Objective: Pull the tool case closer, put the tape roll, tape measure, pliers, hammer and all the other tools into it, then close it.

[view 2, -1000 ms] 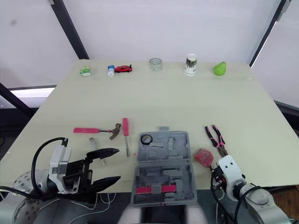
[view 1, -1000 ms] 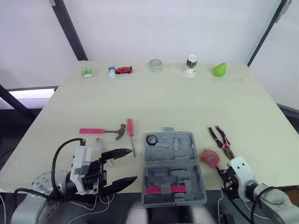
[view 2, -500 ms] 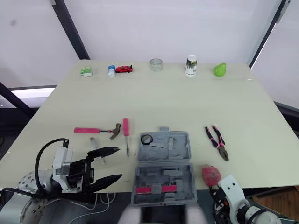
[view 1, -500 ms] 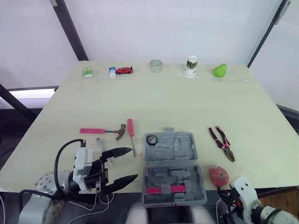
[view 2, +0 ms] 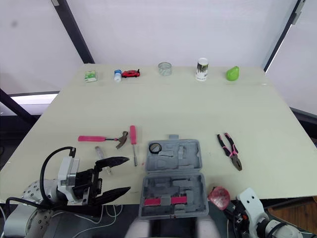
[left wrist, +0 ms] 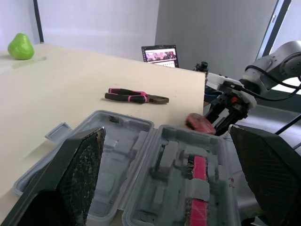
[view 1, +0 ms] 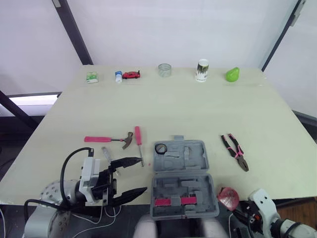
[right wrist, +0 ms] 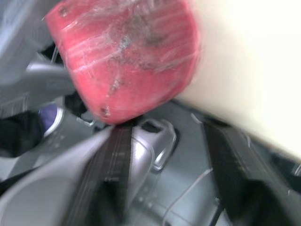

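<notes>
Releasing the tape measure (view 1: 228, 197) from the right gripper (right wrist: 160, 129) just off the near right corner of the open tool case (view 1: 205, 158); hovering the left gripper (view 1: 142, 174), fingers spread, left of it.

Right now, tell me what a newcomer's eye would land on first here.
The open grey tool case sits centre at the near edge of the table. Just right of it is the red tape measure, at the edge; left of it hovers the left gripper, open, with the pink-handled hammer beyond.

Table (view 1: 198, 109) with case (view 1: 184, 178), hammer (view 1: 111, 140), pliers (view 1: 235, 151)
</notes>
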